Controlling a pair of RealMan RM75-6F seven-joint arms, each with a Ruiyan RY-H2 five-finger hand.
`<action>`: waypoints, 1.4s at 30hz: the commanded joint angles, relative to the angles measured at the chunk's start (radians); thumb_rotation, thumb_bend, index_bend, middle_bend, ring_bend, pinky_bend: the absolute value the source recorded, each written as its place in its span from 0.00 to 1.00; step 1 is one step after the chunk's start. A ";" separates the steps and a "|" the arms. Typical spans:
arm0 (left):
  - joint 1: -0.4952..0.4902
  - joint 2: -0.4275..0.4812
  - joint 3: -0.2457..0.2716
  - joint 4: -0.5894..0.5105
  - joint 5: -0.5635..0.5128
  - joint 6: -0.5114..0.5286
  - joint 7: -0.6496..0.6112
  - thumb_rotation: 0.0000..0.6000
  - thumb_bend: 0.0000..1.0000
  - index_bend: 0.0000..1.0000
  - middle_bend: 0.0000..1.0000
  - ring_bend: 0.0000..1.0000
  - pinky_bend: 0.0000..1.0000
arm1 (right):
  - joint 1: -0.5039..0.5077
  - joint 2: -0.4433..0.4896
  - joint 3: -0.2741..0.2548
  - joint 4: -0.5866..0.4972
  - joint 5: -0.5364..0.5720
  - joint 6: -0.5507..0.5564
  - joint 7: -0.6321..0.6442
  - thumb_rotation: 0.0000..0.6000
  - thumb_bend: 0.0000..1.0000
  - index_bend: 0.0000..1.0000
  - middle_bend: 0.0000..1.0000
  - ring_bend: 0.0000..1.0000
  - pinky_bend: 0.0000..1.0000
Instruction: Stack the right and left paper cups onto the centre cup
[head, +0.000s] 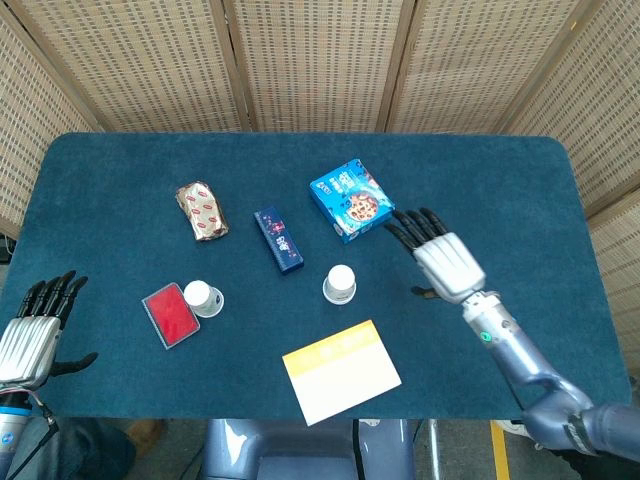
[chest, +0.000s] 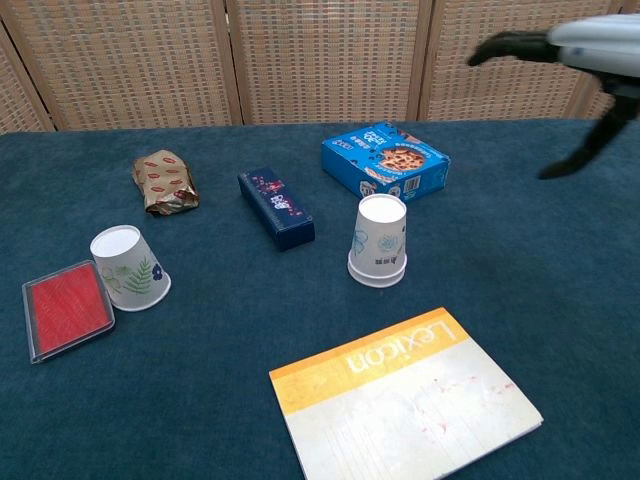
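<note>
1. Right hand (head: 443, 262) — fingers spread, holding nothing, right of the stacked cups (head: 340, 283).
2. Left hand (head: 32, 330) — fingers apart, empty, at the table's (head: 520, 200) left edge.
3. Left cup (head: 202, 297) — upside down beside the red case (head: 170, 315).

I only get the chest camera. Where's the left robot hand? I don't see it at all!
Observer: The head view shows the left robot hand by the near-left corner of the table, fingers spread, holding nothing.
Child: The right one is all blurry for me. Is it holding a cup?
Observer: No. In the head view the right robot hand is empty, fingers apart, just right of the blue cookie box.
Child: Is it touching the centre cup?
Observer: No. The head view shows bare blue cloth between it and the centre cup.
</note>
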 joint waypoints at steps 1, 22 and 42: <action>-0.001 -0.011 0.007 0.008 0.012 -0.003 0.012 1.00 0.00 0.00 0.00 0.00 0.00 | -0.154 0.059 -0.093 0.092 -0.106 0.123 0.127 1.00 0.00 0.04 0.00 0.00 0.00; -0.283 -0.176 -0.062 0.311 0.113 -0.295 -0.086 1.00 0.00 0.07 0.00 0.00 0.02 | -0.468 0.081 -0.127 0.002 -0.223 0.380 0.073 1.00 0.00 0.14 0.00 0.00 0.00; -0.450 -0.279 -0.073 0.468 0.063 -0.475 -0.162 1.00 0.22 0.32 0.16 0.16 0.25 | -0.507 0.093 -0.067 -0.020 -0.238 0.326 0.073 1.00 0.00 0.15 0.00 0.00 0.00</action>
